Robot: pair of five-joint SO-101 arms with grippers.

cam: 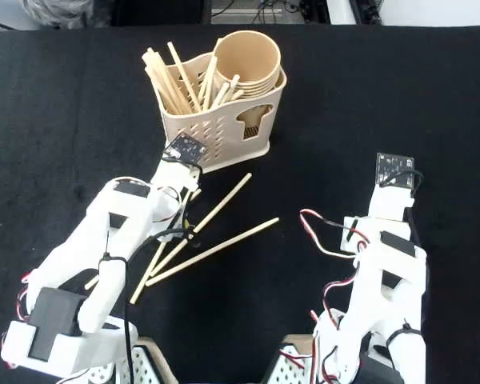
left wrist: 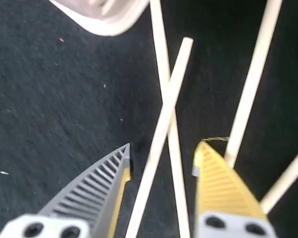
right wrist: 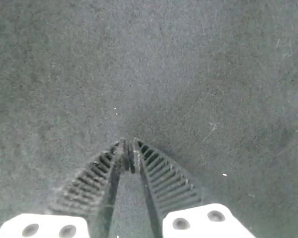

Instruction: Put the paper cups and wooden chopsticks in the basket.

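A beige basket [cam: 224, 132] stands at the back of the black table, holding stacked paper cups [cam: 248, 60] and several wooden chopsticks [cam: 176, 80]. Four loose chopsticks [cam: 216, 244], some crossed, lie on the cloth in front of it. My left gripper [left wrist: 161, 156] hangs open just above two crossed chopsticks [left wrist: 164, 119], one finger on each side of them; a corner of the basket [left wrist: 107, 20] lies just beyond. In the high view the left arm [cam: 172, 180] reaches from the near left to the basket's front. My right gripper [right wrist: 128, 148] is shut on nothing over bare cloth, at the right [cam: 394, 172].
The black cloth [cam: 344, 104] covers the whole table. Red, white and black wires [cam: 324, 236] loop off the right arm. Both arm bases sit at the near edge.
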